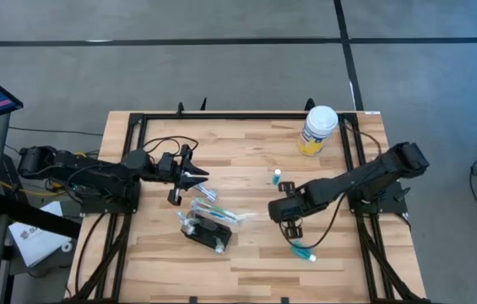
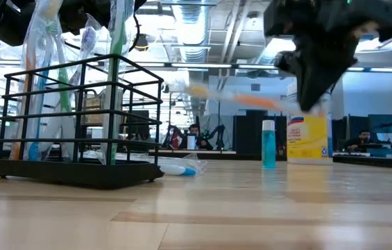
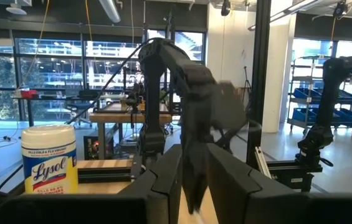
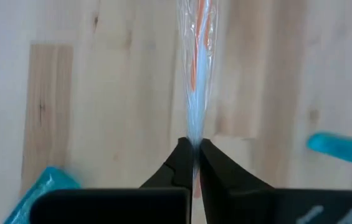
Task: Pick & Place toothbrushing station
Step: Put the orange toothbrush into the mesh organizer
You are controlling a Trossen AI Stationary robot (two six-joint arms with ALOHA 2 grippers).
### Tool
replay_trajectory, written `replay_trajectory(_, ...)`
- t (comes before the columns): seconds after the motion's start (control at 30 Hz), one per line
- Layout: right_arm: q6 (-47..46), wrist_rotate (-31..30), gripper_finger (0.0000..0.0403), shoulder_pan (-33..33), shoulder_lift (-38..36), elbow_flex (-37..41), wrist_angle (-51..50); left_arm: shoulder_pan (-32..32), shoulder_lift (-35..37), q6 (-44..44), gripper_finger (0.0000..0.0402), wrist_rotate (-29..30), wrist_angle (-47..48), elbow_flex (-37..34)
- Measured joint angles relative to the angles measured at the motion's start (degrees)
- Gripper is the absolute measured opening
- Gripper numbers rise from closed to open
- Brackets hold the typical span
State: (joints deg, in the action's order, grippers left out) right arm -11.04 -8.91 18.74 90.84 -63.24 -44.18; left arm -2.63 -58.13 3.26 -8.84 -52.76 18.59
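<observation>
Reading "Lysol" in blue script on the yellow-labelled canister (image 3: 49, 166) — white lid, round, at two o'clock. Wire-framed black toothbrushing station (image 1: 207, 232) at seven o'clock, wrapped brushes inside. Right gripper (image 4: 194, 148) pinched shut on a clear-wrapped orange toothbrush (image 4: 195, 56). Left gripper (image 1: 196, 176) at ten o'clock — jaws narrow, hold unclear.

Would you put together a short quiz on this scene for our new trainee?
1. True or false: the right gripper is shut on a wrapped toothbrush.
2. The yellow-labelled canister stands: A) near the edge of the table, on the right arm's side; B) inside a drawer; C) on the floor.
3. Fill in: the black holder lies nearer the ___ gripper.
Key: 1 true; 2 A; 3 left, meaning the left gripper.
</observation>
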Motion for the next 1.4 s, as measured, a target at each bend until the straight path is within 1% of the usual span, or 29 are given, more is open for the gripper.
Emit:
replay_trajectory(0.2, -1.02, -6.06, 0.0000, 0.00, -5.07, -0.02, 2.87, -0.02, 0.00, -0.01, 0.0067, 0.00, 0.00, 0.00)
replay_trajectory(0.4, 1.84, -9.17, 0.0000, -0.06, -7.78, -0.02, 11.63, -0.01, 0.00, -0.01, 0.0067, 0.00, -0.03, 0.00)
replay_trajectory(0.57, 6.88, -9.19, 0.0000, -0.79, -8.52, -0.02, 20.94, 0.00, 0.00, -0.01, 0.0067, 0.00, -0.14, 0.00)
replay_trajectory(0.7, 10.00, -9.20, 0.0000, -2.13, -8.15, -0.02, 26.12, -0.01, 0.00, -0.01, 0.0067, 0.01, -0.19, 0.00)
replay_trajectory(1.0, 11.36, -8.72, 0.0000, -5.24, -7.90, 0.00, 34.16, 0.00, 0.00, -0.24, 0.0067, 0.02, -1.68, 0.00)
replay_trajectory(1.13, 11.49, -7.39, 0.0000, -5.97, -7.90, 0.00, 37.21, 0.00, 0.00, -3.20, 0.0067, 0.02, -2.79, 0.00)
replay_trajectory(1.27, 11.49, -7.14, 0.0000, -6.72, -7.90, 0.00, 39.70, 0.00, 0.00, -3.47, 0.0067, 0.02, -4.93, 0.00)
replay_trajectory(1.4, 11.53, -4.72, 0.0000, -7.87, -6.83, -0.07, 43.07, 0.04, 0.00, -6.45, 0.0067, 0.00, -8.29, 0.00)
